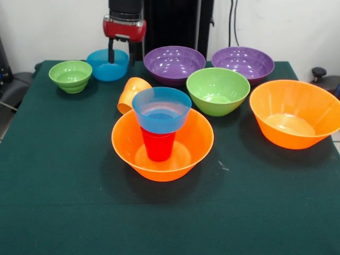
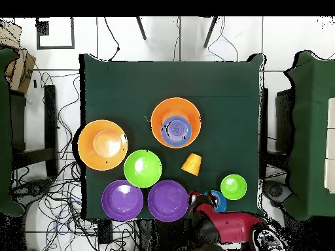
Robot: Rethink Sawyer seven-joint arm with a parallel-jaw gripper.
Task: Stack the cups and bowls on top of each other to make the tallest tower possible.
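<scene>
The tower stands at the table's middle: a large orange bowl (image 1: 123,143) (image 2: 159,111) holds an upright red cup (image 1: 158,146), and a small blue bowl (image 1: 161,110) (image 2: 175,129) sits upright on that cup. Just behind it, an orange cup (image 1: 130,93) (image 2: 192,163) lies on its side. At the far left, my gripper (image 1: 121,53) hangs open over a second small blue bowl (image 1: 106,68) (image 2: 217,199). One finger is inside the bowl and the other is by its right rim. Nothing is held.
A small green bowl (image 1: 70,75) (image 2: 233,186) sits left of the blue bowl. Two purple bowls (image 1: 174,64) (image 1: 243,62) line the far edge. In front of them are a medium green bowl (image 1: 218,90) (image 2: 142,168) and another large orange bowl (image 1: 295,114) (image 2: 103,144) at the right.
</scene>
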